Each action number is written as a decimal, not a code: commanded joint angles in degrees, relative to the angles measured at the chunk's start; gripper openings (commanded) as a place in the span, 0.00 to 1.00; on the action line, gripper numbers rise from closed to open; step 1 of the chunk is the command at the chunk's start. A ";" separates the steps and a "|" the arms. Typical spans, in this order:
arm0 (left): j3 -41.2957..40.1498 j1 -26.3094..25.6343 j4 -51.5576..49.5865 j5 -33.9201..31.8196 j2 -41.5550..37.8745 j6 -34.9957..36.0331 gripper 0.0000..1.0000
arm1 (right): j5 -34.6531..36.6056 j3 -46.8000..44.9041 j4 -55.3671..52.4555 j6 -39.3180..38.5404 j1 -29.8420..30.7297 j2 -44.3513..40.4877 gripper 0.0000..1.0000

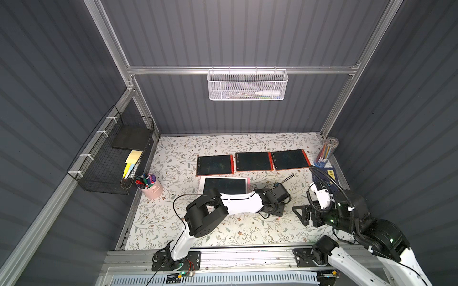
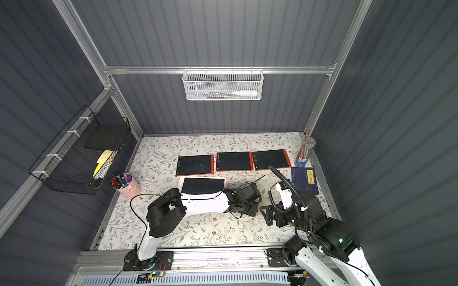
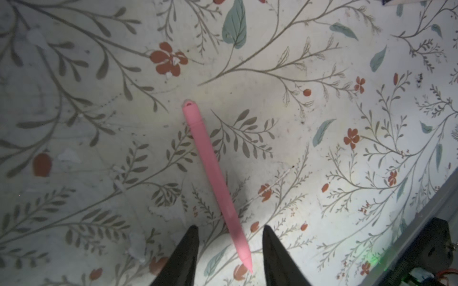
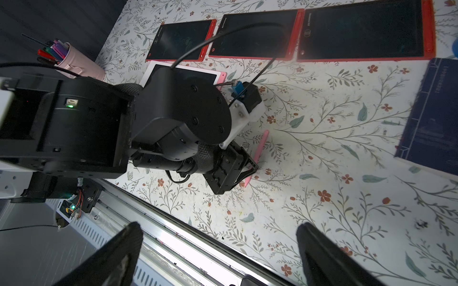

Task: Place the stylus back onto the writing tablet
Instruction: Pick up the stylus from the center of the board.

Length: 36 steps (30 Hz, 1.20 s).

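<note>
Both top views: the left gripper [image 1: 273, 210] hangs low over the table, with the pink-framed writing tablet [image 1: 224, 185] near, beyond its forearm.

Left wrist: its 2 fingers [image 3: 188, 247] stand apart astride the pink stylus [image 3: 213, 173], touching neither side.

Right wrist: the right gripper [image 4: 218, 227] is spread wide and empty.

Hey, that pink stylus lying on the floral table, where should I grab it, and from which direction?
Probably best to grip the pink stylus across its straight shaft, just up from the tapered tip, coming straight down from above. It lies flat on the table, so only its underside is blocked. The left gripper straddles it near the tip, jaws open either side.
</note>
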 commanded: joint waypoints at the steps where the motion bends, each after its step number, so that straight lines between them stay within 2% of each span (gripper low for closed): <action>1: 2.53 -0.24 -3.05 -2.63 1.78 1.84 0.42 | 0.06 -0.45 0.06 -0.74 0.20 -0.47 0.99; 5: 3.99 -0.24 -3.90 -3.52 3.59 2.57 0.41 | 0.42 -0.36 -0.14 -0.58 0.12 -0.64 0.99; 17: 6.62 -0.63 -6.85 -7.31 6.63 3.92 0.28 | 1.39 -0.52 -0.15 -0.32 0.12 -0.97 0.99; 23: 7.80 -1.11 -10.77 -11.47 8.35 4.92 0.26 | 1.48 -0.53 -0.08 -0.28 0.19 -0.82 0.99; 31: 8.33 -1.71 -12.18 -13.73 9.60 5.24 0.25 | 1.82 -0.53 -0.04 -0.24 0.14 -0.57 0.99; 36: 6.34 -1.86 -13.39 -16.09 8.76 5.24 0.23 | 1.91 -0.54 -0.17 -0.16 0.15 -0.40 0.99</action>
